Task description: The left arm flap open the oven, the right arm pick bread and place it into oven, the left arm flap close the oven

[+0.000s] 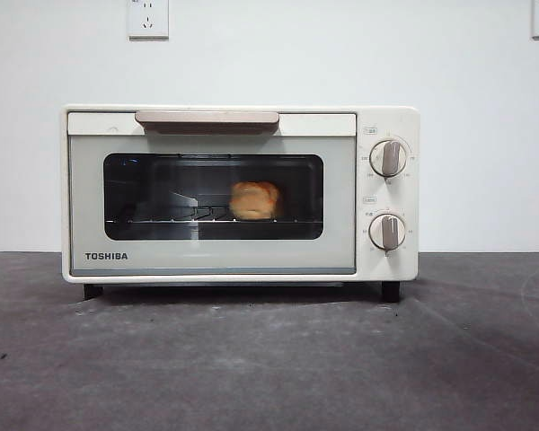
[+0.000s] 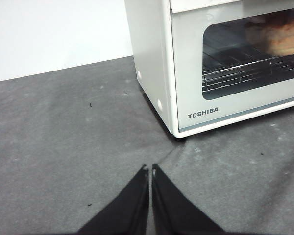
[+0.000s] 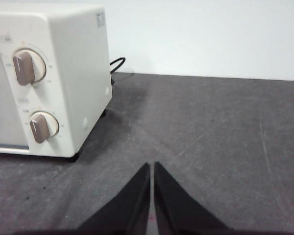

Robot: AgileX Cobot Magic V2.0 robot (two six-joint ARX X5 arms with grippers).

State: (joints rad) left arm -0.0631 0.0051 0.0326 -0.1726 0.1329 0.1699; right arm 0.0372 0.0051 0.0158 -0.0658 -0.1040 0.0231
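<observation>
Both arms held back from the closed oven (image 1: pixel 241 193).
Left gripper (image 2: pixel 150 169) and right gripper (image 3: pixel 152 165) hover over the table (image 1: pixel 269 359), jaws pressed together, empty; bread (image 1: pixel 254 200) sits on the rack inside.

My front camera sits low, near table height, facing the oven (image 1: pixel 241 193) square on and close, with the wall behind. My left wrist camera looks down past my left gripper (image 2: pixel 150 170) across the dark table (image 2: pixel 63 147) at the oven's door-side corner. My right wrist camera looks past my right gripper (image 3: pixel 152 166) at its knob end. All 3 views share the oven.
</observation>
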